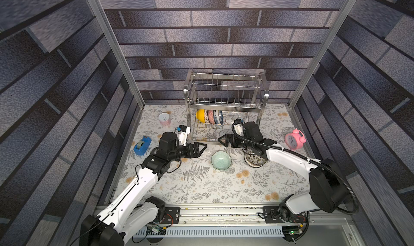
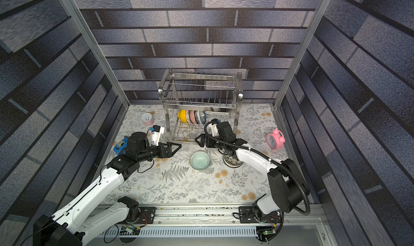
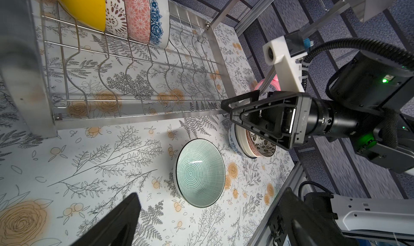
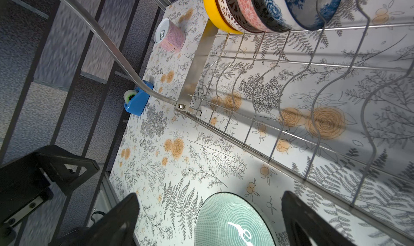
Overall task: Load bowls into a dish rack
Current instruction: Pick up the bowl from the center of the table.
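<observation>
Bowls (image 1: 211,117) stand on edge in the lower tier of the dish rack (image 1: 224,105), packed side by side at its left end as the top views show it. A yellow bowl (image 3: 83,7) comes first, then a brown-and-white bowl (image 3: 115,12), a pink bowl (image 3: 136,14) and a blue-flowered bowl (image 3: 156,20). The right wrist view shows further dark and blue ones in the same row.

On the tabletop (image 1: 201,188), a pale green bowl (image 1: 221,159) sits upright in front of the rack and apart from it. To its right is a stack of bowls (image 1: 254,161), nested one inside another and partly hidden under the right arm. The innermost has a dark leaf pattern.

Just in front of the rack's lower tier, the left hand (image 1: 200,148) and the right hand (image 1: 224,140) point toward each other with a gap between them. The left hand is near the rack's left front post, its fingers spread wide with nothing between them. The right hand is behind the green bowl, with its fingers (image 4: 125,211) also spread wide and holding nothing.

A pink-and-white can (image 1: 164,119) and a blue tape dispenser (image 1: 142,145) lie left of the rack. A pink alarm clock (image 1: 294,141) stands to its right.
</observation>
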Robot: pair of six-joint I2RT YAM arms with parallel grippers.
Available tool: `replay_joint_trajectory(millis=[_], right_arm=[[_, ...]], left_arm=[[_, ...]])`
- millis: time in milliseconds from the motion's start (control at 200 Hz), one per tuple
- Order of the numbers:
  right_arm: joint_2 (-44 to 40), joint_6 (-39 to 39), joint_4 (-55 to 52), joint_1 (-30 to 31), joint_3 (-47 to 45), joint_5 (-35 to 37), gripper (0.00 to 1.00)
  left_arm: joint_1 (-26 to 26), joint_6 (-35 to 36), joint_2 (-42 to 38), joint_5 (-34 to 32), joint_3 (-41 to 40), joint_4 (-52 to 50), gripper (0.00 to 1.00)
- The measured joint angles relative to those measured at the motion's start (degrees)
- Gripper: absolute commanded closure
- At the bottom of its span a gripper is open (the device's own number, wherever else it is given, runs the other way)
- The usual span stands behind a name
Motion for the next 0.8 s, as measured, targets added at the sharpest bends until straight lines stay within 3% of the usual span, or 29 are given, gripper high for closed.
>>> replay_joint_trajectory(millis=[311,802], right_arm=[[-2.08,-6.51,-9.38,3.76,0.81,5.11,0.00],[0.15,-16.13,-21.16,17.00,10.16,19.19,0.01]], left_arm=[[-0.02,0.00,-0.35,0.09,-2.95,-0.26,0.00],[-1.92,-0.09,-7.08,-1.44,-8.24,-4.09,0.00]])
